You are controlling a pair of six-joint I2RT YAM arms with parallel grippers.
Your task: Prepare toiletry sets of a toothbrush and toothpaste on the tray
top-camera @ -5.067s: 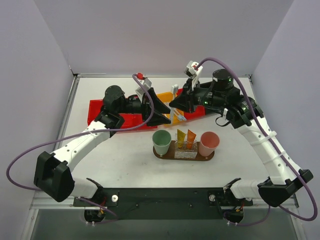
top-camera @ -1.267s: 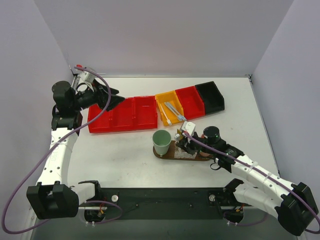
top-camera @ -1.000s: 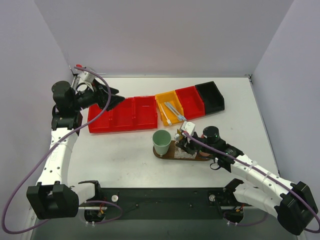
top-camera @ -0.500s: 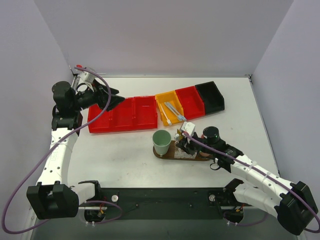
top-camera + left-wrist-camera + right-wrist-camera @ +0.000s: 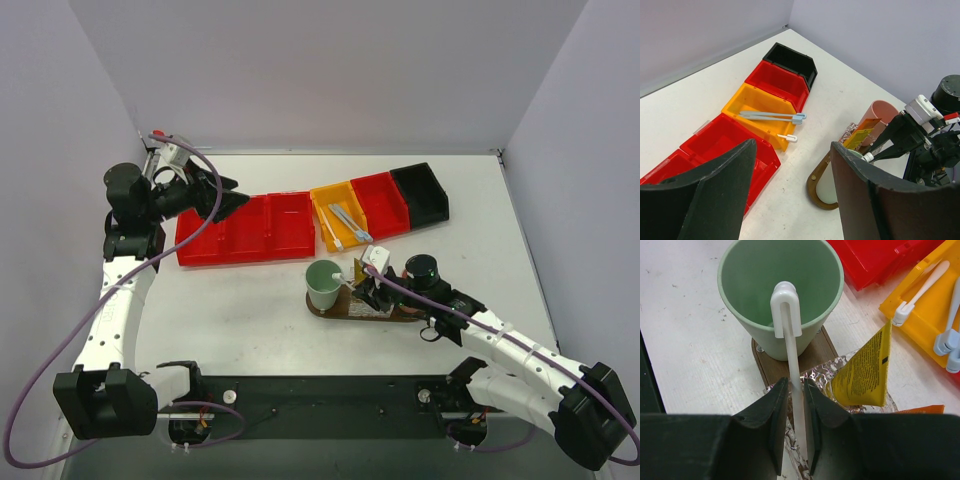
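A green cup (image 5: 322,285) stands on the left end of the dark wooden tray (image 5: 330,308). My right gripper (image 5: 796,385) hugs the handle of a white toothbrush (image 5: 791,360) on both sides, low over the tray (image 5: 817,347). The brush's head hangs over the mouth of the green cup (image 5: 740,310). A yellow toothpaste tube (image 5: 862,372) and an orange one (image 5: 920,410) stand just right of it. My left gripper (image 5: 232,200) is open and empty, raised over the red bins at the far left.
A row of bins crosses the table behind the tray: red bins (image 5: 240,230), a yellow bin (image 5: 330,215) with several loose toothbrushes (image 5: 772,116), another red bin (image 5: 385,200) and a black bin (image 5: 420,195). A pink cup (image 5: 880,112) stands on the tray's right end.
The toothbrush has tipped left, so its head now shows over the green cup. Since five seconds ago the right arm has left the bins; the left arm has stayed still over the last second.
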